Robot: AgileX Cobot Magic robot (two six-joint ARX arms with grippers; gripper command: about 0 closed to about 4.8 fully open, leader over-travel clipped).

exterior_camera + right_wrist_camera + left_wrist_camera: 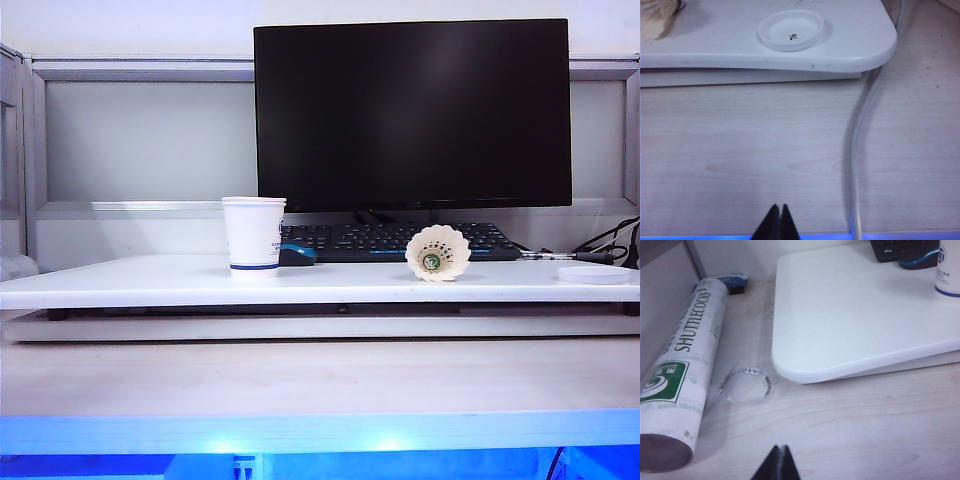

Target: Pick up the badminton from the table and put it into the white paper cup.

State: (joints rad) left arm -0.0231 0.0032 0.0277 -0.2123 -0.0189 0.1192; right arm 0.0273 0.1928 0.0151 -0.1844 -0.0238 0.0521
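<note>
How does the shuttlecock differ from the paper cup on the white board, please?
The cup stands upright with its opening upward; the shuttlecock lies on its side, its open feather end facing the exterior camera. The cup is taller and smooth-walled with a blue band near its base; the shuttlecock is smaller, with a scalloped feather skirt and green band. Both are whitish and rest on the board, untouched.

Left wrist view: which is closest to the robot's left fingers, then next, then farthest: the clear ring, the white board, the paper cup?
From the left gripper, fingers shut:
1. Clear ring, on the wood beside the shuttlecock tube.
2. Table, its rounded corner just beyond.
3. White paper cup, far across the table.
</note>
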